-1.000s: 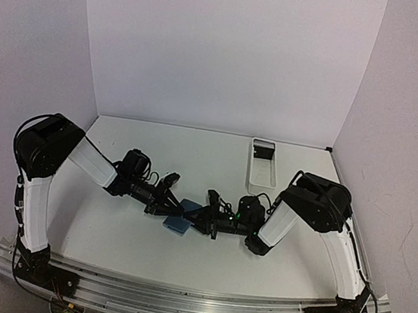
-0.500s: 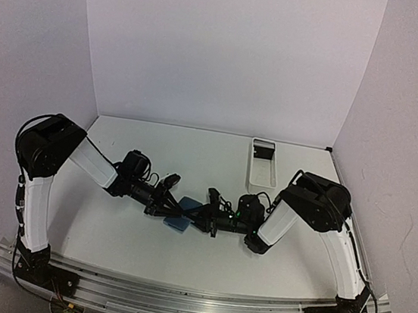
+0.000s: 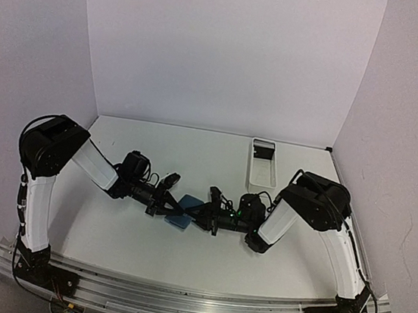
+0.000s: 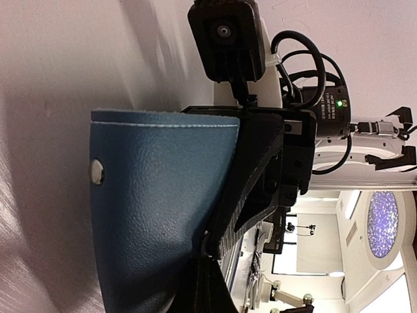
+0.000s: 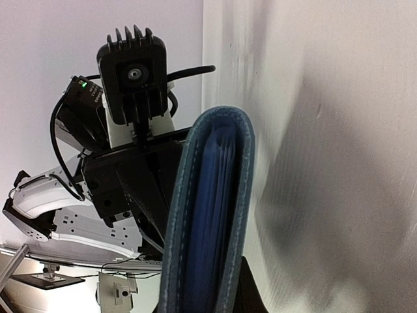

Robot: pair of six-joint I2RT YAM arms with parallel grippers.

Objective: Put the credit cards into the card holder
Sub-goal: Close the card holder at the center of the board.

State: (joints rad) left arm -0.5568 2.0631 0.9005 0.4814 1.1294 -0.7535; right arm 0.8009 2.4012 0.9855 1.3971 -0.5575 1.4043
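Card holder [image 3: 186, 215] folded, clamped by left gripper [image 3: 171, 210] and right gripper [image 3: 201, 217]; pocket contents hidden.

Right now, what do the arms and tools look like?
Left arm and right arm: white links, black joint housings, looped black cables. Left tool and right tool: black, angular fingers, a black camera mounted above each, a green LED behind.
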